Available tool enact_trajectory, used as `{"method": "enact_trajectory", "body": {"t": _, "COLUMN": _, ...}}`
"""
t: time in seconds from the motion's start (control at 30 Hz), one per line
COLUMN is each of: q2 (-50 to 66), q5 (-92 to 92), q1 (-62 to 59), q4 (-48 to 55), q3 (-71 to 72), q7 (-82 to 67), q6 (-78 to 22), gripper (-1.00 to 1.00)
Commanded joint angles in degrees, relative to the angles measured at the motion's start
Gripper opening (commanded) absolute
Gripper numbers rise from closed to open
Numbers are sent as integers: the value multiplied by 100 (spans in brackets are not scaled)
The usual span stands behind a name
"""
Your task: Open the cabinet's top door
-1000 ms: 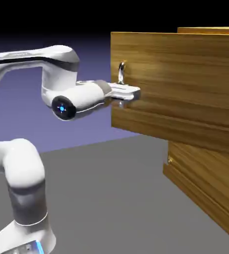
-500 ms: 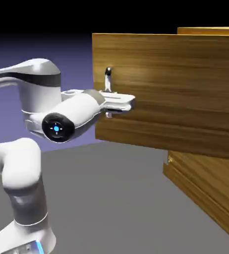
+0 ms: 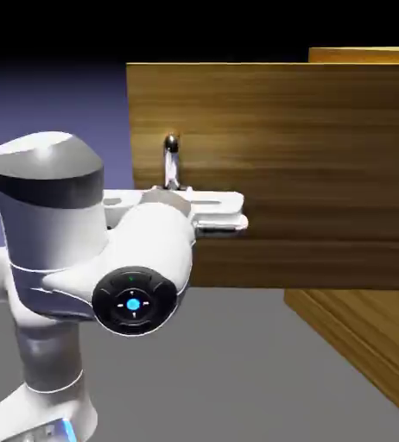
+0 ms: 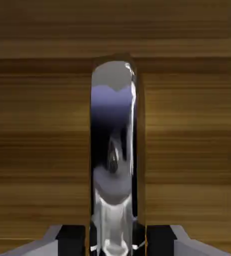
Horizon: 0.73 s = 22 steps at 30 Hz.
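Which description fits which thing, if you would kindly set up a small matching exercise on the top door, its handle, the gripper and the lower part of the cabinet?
1. top door
2. handle
3. gripper
4. cabinet's lower part

A. closed on a metal bar
B. wood, beneath the swung-out panel in the exterior view
C. swung open
D. shiny silver, between the two finger tips

Right pairs: 1-C, 2-D, 3-A, 4-B

Exterior view: arm (image 3: 56,207) on left, overlapping top door (image 3: 307,155). Door swung out in front of cabinet body (image 3: 367,345) at right; handle (image 3: 171,160) on door's left part.
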Motion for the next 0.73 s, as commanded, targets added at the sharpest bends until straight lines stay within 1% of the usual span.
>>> {"method": "enact_trajectory", "body": {"t": 0.0, "q2": 22, "q5": -76, "q1": 164, "q4": 207, "q3": -130, "q7": 19, "q6": -172, "gripper": -100}}
{"method": "enact_trajectory", "body": {"t": 0.33, "q2": 13, "q5": -601, "q1": 1840, "q4": 2284, "q3": -1145, "q7": 330, "q6": -1668, "gripper": -100}}
{"method": "enact_trajectory", "body": {"t": 0.7, "q2": -264, "q5": -811, "q1": 3600, "q4": 4569, "q3": -1776, "q7": 882, "q6": -3107, "gripper": -100}}
